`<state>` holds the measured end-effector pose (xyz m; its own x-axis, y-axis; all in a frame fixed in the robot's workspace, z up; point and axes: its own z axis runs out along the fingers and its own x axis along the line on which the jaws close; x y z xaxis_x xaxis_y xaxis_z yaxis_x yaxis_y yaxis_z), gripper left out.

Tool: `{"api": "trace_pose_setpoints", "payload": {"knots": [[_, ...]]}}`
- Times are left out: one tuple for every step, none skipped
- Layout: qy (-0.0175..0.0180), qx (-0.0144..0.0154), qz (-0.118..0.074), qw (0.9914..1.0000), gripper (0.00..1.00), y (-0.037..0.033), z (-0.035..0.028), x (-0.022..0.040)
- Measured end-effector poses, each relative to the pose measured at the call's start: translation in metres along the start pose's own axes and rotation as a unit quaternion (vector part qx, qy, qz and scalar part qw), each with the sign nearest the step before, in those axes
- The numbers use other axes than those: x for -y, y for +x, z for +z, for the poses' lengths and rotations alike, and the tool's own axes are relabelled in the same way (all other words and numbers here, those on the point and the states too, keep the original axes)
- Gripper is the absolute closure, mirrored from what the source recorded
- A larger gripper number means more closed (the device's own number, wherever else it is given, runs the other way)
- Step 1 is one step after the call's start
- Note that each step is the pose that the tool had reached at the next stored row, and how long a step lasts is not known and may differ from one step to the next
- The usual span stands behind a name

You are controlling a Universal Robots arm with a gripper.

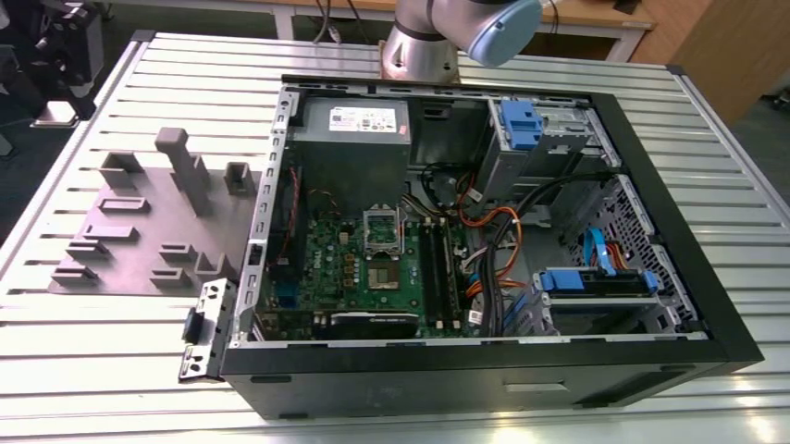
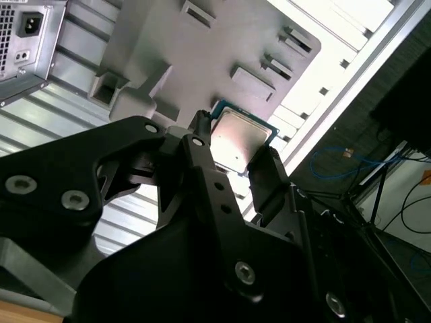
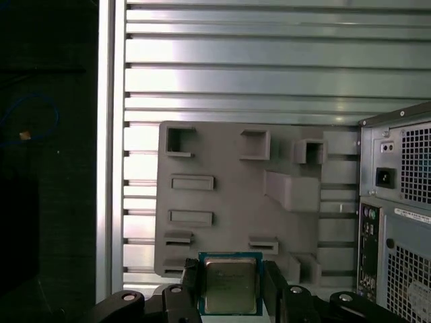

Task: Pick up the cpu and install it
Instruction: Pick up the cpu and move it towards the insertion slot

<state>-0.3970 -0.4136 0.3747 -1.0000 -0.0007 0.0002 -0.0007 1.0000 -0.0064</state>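
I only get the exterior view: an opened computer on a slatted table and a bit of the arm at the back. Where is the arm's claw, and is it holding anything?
Observer: In the first wrist view the gripper is shut on the cpu, with a finger at each of two opposite edges.
Operator: Which face of it can you see?
Observer: The dull silver metal top, in both wrist views.
Operator: Is it over the computer?
Observer: No, it is over the grey tray, near the tray's edge; the computer case stands beside that tray.
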Motion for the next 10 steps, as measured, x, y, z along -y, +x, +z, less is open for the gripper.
{"api": "trace_pose_setpoints", "payload": {"knots": [[0.0000,0.0000,0.000,1.00000,0.53,-0.0003,0.0001,0.0001],[0.0001,0.0000,0.000,1.00000,0.53,-0.0009,0.0001,0.0002],[0.0002,0.0000,0.000,1.00000,0.53,-0.0012,0.0001,0.0002],[0.0003,0.0000,0.000,1.00000,0.53,-0.0015,0.0001,0.0002],[0.0003,0.0000,0.000,1.00000,0.53,-0.0018,0.0001,0.0003],[0.0004,0.0000,0.000,1.00000,0.53,-0.0022,0.0001,0.0004],[0.0005,-0.0001,0.000,1.00000,0.53,-0.0028,0.0001,0.0005],[0.0004,0.0000,0.000,1.00000,0.53,-0.0046,0.0002,0.0005],[0.0005,0.0000,0.000,1.00000,0.53,-0.0057,0.0002,0.0007],[0.0005,0.0000,0.000,1.00000,0.53,-0.0068,0.0001,0.0007]]}}
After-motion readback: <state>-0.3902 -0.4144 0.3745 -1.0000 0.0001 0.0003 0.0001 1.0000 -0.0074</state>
